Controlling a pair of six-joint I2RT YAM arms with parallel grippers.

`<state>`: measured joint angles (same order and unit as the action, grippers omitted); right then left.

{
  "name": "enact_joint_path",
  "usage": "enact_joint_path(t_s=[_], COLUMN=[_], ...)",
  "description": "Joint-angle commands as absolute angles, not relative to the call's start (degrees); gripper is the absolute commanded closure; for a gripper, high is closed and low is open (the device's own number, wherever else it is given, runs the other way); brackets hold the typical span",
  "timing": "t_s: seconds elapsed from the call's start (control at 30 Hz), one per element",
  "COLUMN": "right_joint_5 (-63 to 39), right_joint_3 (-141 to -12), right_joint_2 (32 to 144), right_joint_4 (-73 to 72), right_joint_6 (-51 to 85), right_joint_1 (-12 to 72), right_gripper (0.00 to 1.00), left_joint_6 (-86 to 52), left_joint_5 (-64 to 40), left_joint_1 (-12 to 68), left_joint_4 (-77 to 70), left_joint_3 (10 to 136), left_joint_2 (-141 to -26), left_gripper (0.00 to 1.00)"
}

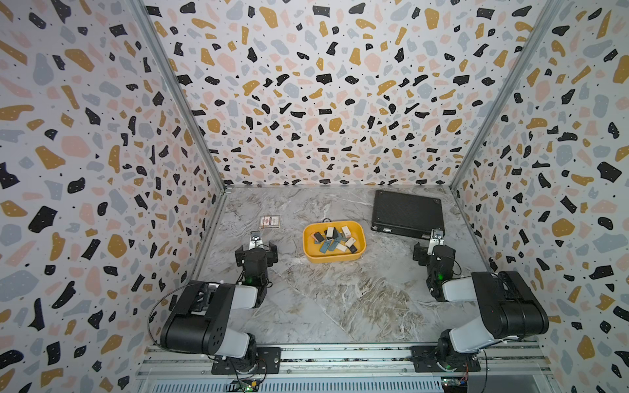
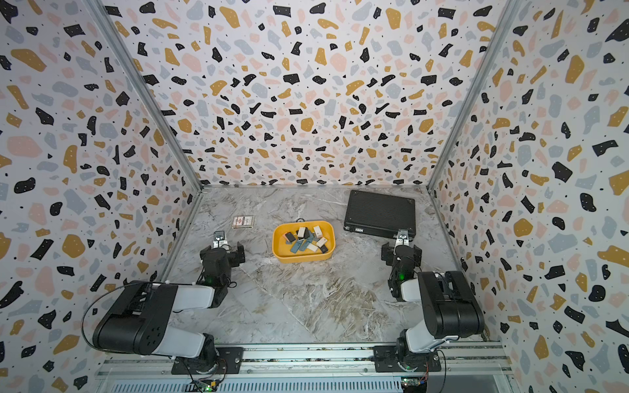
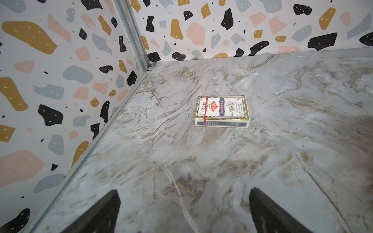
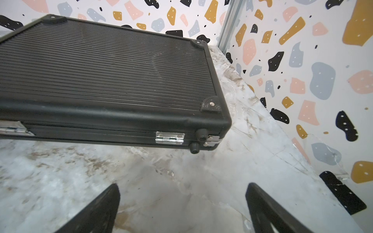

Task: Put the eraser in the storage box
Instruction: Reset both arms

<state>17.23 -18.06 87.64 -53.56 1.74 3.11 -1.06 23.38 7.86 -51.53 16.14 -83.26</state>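
Note:
The storage box [image 1: 335, 260] [image 2: 304, 259] is a shallow yellow tub at the middle of the marble table. Several small erasers [image 1: 335, 239] [image 2: 305, 240], black, cream and blue-grey, lie heaped inside it. I see no eraser on the table outside it. My left gripper [image 1: 256, 251] [image 2: 223, 253] hangs left of the box, open, with only bare marble between its fingers in the left wrist view [image 3: 184, 189]. My right gripper [image 1: 434, 253] [image 2: 401, 253] hangs right of the box, open and empty [image 4: 183, 184].
A small printed card pack [image 1: 270, 222] [image 3: 221, 111] lies ahead of the left gripper near the left wall. A flat black ribbed case [image 1: 406, 211] [image 4: 105, 76] with metal latches lies at the back right, just ahead of the right gripper. Patterned walls close three sides.

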Motion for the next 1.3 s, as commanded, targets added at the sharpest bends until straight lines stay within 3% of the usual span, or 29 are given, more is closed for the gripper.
enact_joint_path(t_s=[0.0, 0.83, 0.97, 1.13, 1.27], right_joint_5=[15.62, 11.15, 19.33, 11.05, 16.42], right_joint_3=[-19.69, -17.44, -14.02, -17.13, -14.75], right_joint_2=[87.20, 86.69, 86.69, 86.58, 86.67], right_joint_4=[-51.83, -55.86, -62.39, -56.35, -60.73], right_joint_6=[2.80, 0.70, 4.30, 1.02, 2.94], right_joint_1=[2.13, 2.14, 1.87, 1.90, 1.85], right_gripper=[0.00, 0.00, 0.00, 0.00, 0.00], left_joint_6=[-1.32, -1.68, -1.68, -1.75, -1.72], left_joint_5=[23.20, 24.08, 24.08, 24.08, 24.08], left_joint_1=[7.47, 7.39, 7.45, 7.43, 7.47], left_joint_4=[-53.09, -53.53, -53.53, -53.53, -53.53], left_joint_3=[16.88, 16.68, 16.67, 16.68, 16.64], left_joint_2=[-82.69, -82.62, -82.55, -82.57, -82.61], left_gripper=[0.01, 0.00, 0.00, 0.00, 0.01])
